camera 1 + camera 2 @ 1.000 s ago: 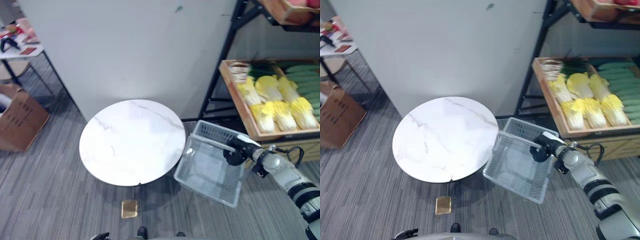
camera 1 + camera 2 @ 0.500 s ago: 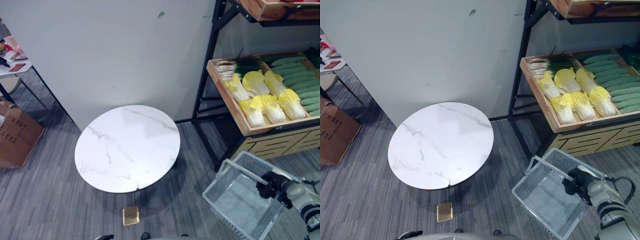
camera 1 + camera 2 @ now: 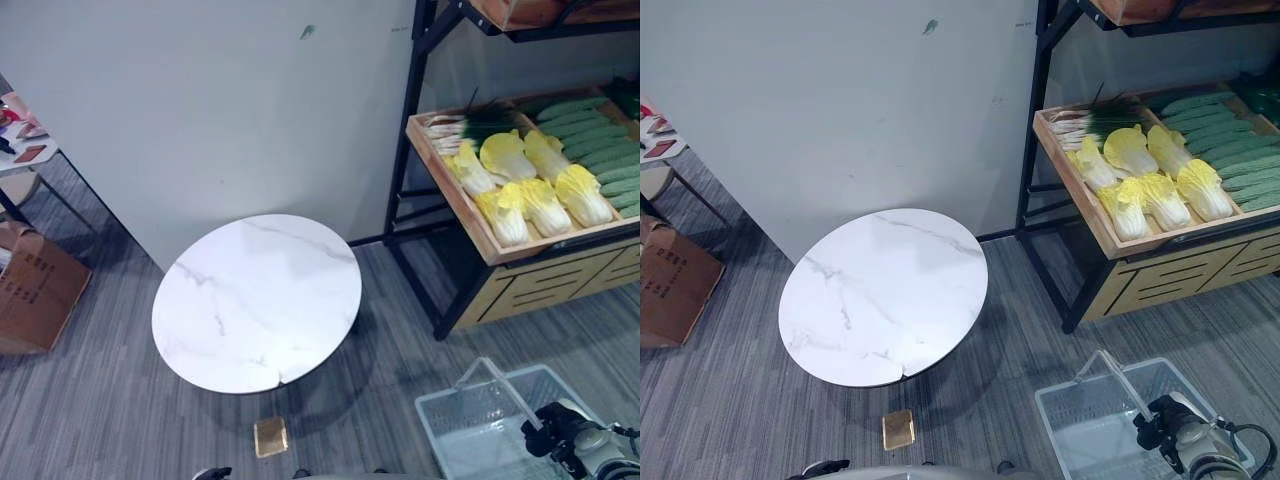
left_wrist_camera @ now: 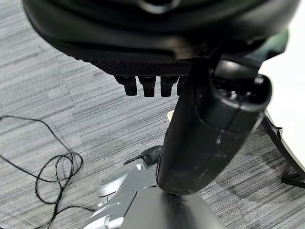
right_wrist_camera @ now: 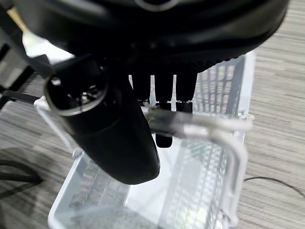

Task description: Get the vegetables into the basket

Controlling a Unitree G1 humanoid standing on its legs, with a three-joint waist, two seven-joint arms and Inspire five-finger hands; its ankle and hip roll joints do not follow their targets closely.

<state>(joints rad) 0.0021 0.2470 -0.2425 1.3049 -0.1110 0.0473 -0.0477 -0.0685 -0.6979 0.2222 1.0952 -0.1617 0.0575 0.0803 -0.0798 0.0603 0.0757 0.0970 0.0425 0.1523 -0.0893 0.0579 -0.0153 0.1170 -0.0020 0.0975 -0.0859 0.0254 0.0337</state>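
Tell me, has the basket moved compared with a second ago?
Yes. The basket, carried by its handle in the right hand, was beside the round table; now it is well away from the table's edge, near the robot in front of the vegetable shelf.

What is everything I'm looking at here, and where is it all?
Basket: one, white wire, on the floor lower right, empty.
Round table: one, white marble, centre.
Napa cabbages: several, yellow, in the wooden tray on the rack at right.
Cucumbers: several, green, same tray.
Scallions: one bunch, tray's far end.
Cardboard box: one, brown, left.
Right hand: dark, fingers curled round the basket's handle.
Left hand: dark, fingers open, holding nothing.
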